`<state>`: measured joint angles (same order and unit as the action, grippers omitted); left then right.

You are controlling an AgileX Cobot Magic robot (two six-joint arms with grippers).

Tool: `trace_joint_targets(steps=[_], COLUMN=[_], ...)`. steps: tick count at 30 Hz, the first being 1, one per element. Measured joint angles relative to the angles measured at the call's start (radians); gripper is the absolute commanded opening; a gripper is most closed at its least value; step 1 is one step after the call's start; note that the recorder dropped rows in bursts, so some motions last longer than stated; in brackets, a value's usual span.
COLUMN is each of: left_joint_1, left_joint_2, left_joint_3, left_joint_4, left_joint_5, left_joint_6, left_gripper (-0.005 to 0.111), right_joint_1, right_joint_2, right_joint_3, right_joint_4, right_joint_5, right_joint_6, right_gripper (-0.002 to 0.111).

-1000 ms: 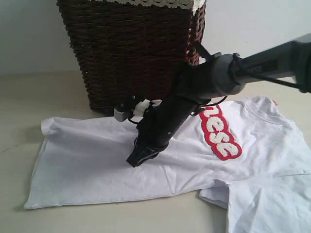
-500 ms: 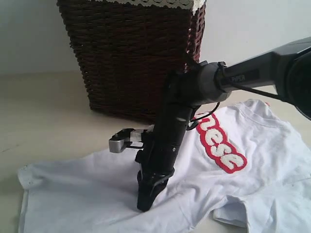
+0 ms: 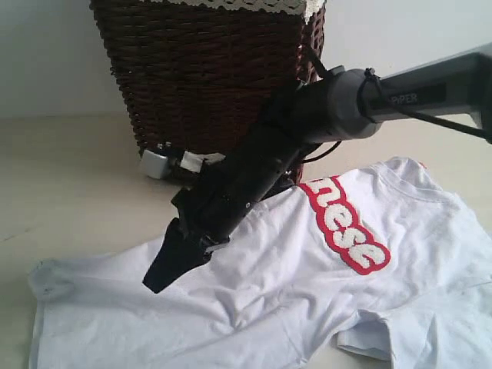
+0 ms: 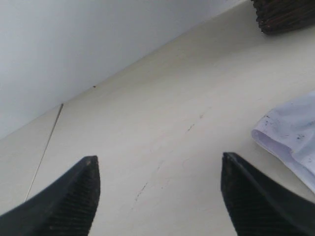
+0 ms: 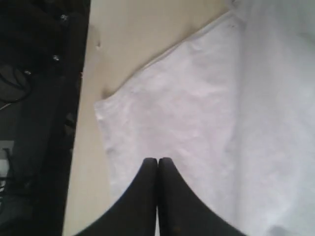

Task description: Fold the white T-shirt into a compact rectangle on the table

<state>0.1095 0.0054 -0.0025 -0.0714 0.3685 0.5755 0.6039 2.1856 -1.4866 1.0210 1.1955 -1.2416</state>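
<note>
The white T-shirt lies spread on the tabletop, in front of the dark wicker basket. Its red-outlined lettering faces up. In the exterior view the collar end points right and the hem end points left.

The right arm reaches across the middle of that view. We read the right tool as closed: its two fingers press flat against each other with no cloth between them. The tip sits over the shirt body, near the hem end. It does not touch the fabric.

The left tool has its fingers spread wide over bare tabletop. One shirt corner lies just beside it.
</note>
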Motion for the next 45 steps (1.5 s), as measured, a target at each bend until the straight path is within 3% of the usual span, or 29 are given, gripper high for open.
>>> trace_joint_targets(steps=[6,19,28,33,39,45], left_joint_1=[0.000,0.000,0.000,0.000,0.000,0.000], left_joint_2=[0.000,0.000,0.000,0.000,0.000,0.000], left_joint_3=[0.000,0.000,0.000,0.000,0.000,0.000], left_joint_4=[0.000,0.000,0.000,0.000,0.000,0.000], left_joint_5=[0.000,0.000,0.000,0.000,0.000,0.000], left_joint_6=[0.000,0.000,0.000,0.000,0.000,0.000], left_gripper=[0.067,0.067,0.067,0.067,0.067,0.067], right_joint_1=[0.000,0.000,-0.017,-0.129,-0.354,-0.578], right_joint_2=[0.116,0.114,-0.047,-0.156,-0.230,-0.248], right_joint_3=[0.000,0.000,0.000,0.000,0.004,0.009], right_joint_4=[-0.135,-0.062,-0.116,-0.192,-0.302,-0.417], right_joint_5=[-0.222,-0.339,-0.321,-0.411,-0.465,-0.275], right_joint_6=[0.104,0.199,0.158,0.116,0.123,0.162], right_gripper=[0.000,0.000,0.000,0.000,0.000,0.000])
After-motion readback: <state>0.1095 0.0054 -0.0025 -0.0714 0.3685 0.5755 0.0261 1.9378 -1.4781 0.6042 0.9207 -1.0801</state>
